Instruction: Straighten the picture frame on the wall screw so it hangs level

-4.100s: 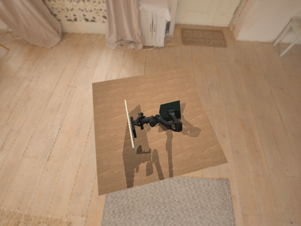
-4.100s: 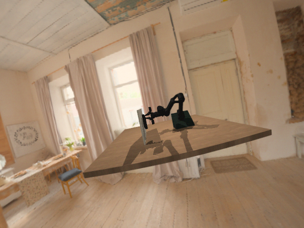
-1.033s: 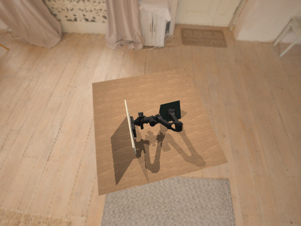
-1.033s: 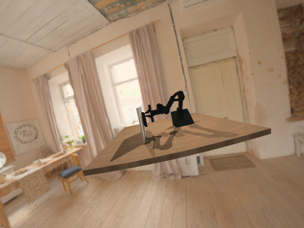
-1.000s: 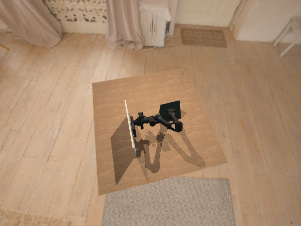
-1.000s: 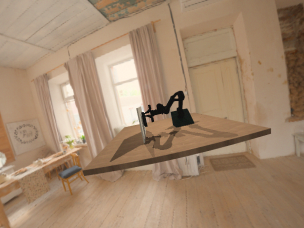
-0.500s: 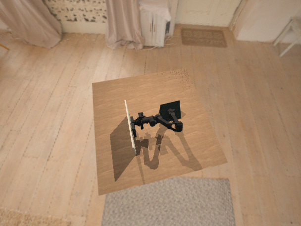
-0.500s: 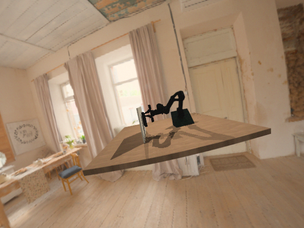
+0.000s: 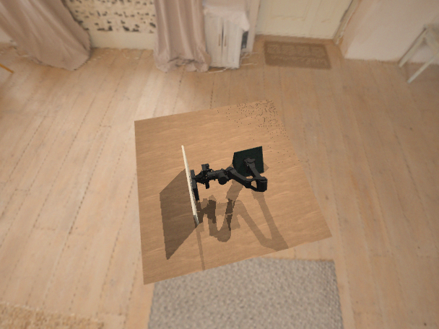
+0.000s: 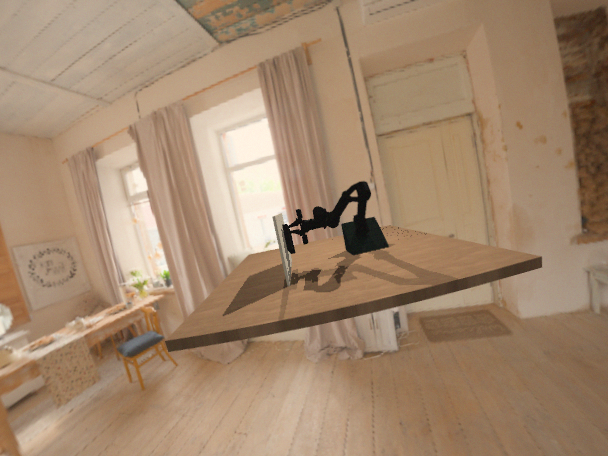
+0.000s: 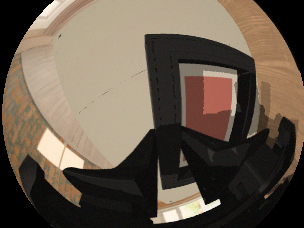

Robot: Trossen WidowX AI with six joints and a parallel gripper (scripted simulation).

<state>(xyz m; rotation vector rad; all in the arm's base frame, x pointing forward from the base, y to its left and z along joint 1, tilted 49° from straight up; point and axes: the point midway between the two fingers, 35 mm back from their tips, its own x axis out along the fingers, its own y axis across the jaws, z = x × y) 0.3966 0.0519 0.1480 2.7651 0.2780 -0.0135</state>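
Pale panel (image 9: 186, 169) (image 10: 279, 240) (image 11: 110, 85) behind my jaws (image 9: 195, 177) (image 10: 292, 231); clenched on black frame's (image 9: 196, 192) (image 10: 288, 239) (image 11: 165, 90) near side bar, red inset beyond right finger.

You can't see the screw or the notched strip behind the black picture frame (image 9: 195, 191) (image 10: 289, 239) (image 11: 165, 85). In the wrist view, your end effector (image 9: 193, 177) (image 10: 290, 230) (image 11: 166, 132) covers part of the frame's lower edge, and its own base is cut off at the bottom.
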